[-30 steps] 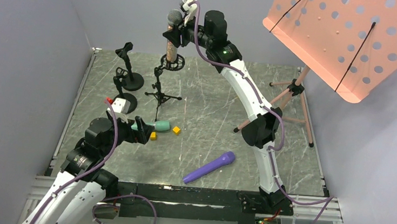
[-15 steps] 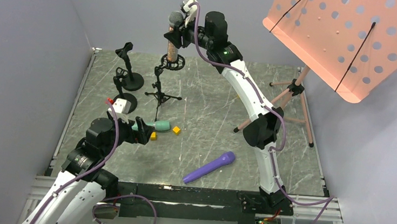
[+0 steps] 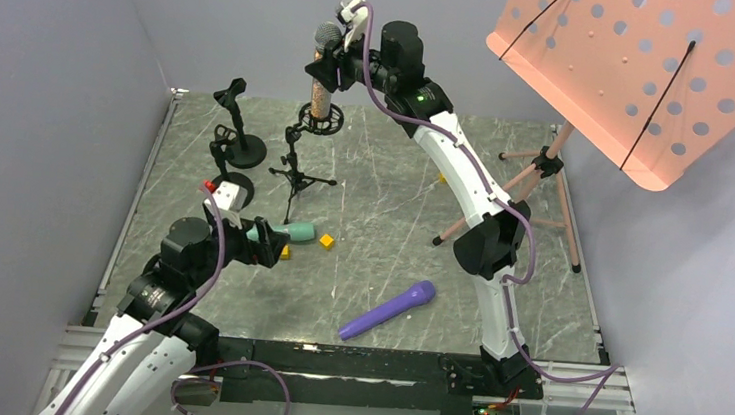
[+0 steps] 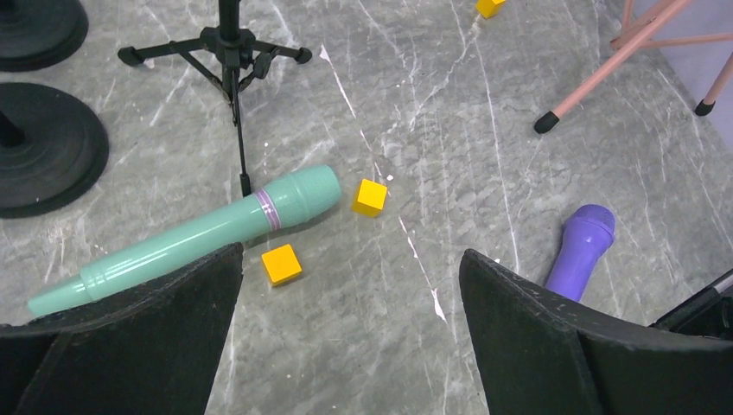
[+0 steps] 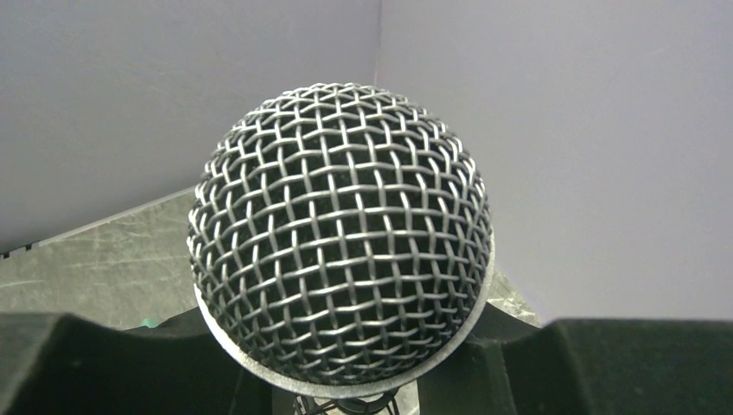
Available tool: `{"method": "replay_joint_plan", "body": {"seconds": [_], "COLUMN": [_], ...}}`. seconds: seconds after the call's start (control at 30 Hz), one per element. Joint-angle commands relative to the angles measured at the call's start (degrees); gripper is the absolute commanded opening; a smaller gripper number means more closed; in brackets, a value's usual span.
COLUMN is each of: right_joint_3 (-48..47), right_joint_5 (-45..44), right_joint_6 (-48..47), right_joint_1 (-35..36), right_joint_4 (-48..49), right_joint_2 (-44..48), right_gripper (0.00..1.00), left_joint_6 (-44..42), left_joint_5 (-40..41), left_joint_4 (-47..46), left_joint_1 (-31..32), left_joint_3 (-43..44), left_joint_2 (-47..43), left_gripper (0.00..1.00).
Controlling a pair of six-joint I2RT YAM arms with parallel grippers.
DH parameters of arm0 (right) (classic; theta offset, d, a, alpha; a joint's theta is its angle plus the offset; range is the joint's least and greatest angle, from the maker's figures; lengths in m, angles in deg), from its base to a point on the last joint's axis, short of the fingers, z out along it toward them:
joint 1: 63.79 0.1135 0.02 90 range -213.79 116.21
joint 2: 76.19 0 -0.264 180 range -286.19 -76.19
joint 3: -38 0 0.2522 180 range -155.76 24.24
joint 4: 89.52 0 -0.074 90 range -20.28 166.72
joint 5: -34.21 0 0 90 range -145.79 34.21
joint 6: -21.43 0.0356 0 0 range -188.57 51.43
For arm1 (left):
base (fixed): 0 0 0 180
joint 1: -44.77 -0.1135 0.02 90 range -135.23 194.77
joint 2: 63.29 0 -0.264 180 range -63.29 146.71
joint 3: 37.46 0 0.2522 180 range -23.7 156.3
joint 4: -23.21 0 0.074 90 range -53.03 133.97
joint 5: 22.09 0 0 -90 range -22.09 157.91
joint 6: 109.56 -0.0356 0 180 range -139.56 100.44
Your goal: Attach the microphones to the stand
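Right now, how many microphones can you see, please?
3: the teal microphone lies on the table by the left hand, the purple microphone lies near the front edge, and the copper microphone is upright in the right hand, over the tripod stand.

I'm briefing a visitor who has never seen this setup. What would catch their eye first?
Probably the salmon-pink perforated music stand looming at the far right, and the right gripper high at the back, clamping the copper microphone upright with its lower end at the tripod stand's ring. Nearer, the open left gripper hovers by the teal microphone lying on the table, the purple microphone to its right.
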Motion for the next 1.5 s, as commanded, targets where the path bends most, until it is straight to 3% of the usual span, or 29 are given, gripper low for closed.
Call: {"method": "replay_joint_plan", "body": {"seconds": [0.0, 0.5, 0.87, 1.47], "right_joint_3": [0.64, -1.72, -4.93, 1.42], "right_joint_5": [-1.87, -3.42, -4.15, -1.71], "right_joint_6": [1.50, 1.90, 7.52, 8.15], "right_joint_1": [0.06, 0.99, 1.12, 2.16], "right_joint_4": [-7.63, -13.03, -15.19, -12.06], "right_joint_2": [1.39, -0.53, -1.98, -6.08], "right_gripper": [0.00, 0.00, 0.00, 0.00], "left_joint_6": [-4.04, -13.16, -13.45, -11.54], "left_joint_5": [-2.06, 0.03, -0.81, 0.43], "left_joint_4": [-4.08, -9.25, -14.49, -15.25], "left_joint_1": [-0.28, -0.28, -0.28, -0.28], "left_joint_3": [1.01, 0.20, 1.67, -1.22], "left_joint_2": [1.12, 2.98, 6.74, 4.53], "left_gripper": [0.99, 0.96, 0.96, 0.96]}}
